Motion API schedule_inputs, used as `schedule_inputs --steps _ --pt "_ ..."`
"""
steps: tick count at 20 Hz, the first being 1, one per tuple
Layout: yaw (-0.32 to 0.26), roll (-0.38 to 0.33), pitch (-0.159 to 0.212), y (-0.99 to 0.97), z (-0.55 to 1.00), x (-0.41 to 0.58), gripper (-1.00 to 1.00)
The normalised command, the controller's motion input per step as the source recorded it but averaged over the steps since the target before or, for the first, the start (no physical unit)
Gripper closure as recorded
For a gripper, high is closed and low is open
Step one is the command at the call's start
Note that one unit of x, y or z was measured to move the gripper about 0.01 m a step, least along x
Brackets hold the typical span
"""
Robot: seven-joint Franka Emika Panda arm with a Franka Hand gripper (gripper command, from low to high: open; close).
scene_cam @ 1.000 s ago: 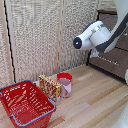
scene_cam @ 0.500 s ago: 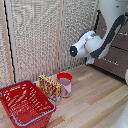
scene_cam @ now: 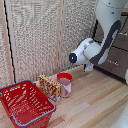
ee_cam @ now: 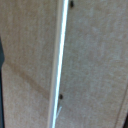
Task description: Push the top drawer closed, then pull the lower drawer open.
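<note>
Lower drawer (scene_cam: 116,64) sits behind the white arm (scene_cam: 92,50); fingers hidden, their spread unclear.

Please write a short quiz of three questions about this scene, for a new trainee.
1. True or false: the red basket stands on the wooden floor.
2. Which item stands closest to the red cup? A) the snack box B) the dresser C) the robot arm
3. Fill in: the wrist view shows a thin silver ____ across a wood-grain front.

Key: 1 true; 2 A; 3 bar handle.
</note>
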Motion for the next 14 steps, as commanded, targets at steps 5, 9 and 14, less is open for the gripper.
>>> schedule_inputs --steps 5,9,14 --pt "-0.124 0.042 -0.005 -0.32 -0.31 0.007 -1.0" --pt "-0.148 0.026 -0.037 -0.49 0.03 0.024 -1.0" --pt "-0.079 0.003 -0.097 -0.39 0.42 0.067 -1.0"
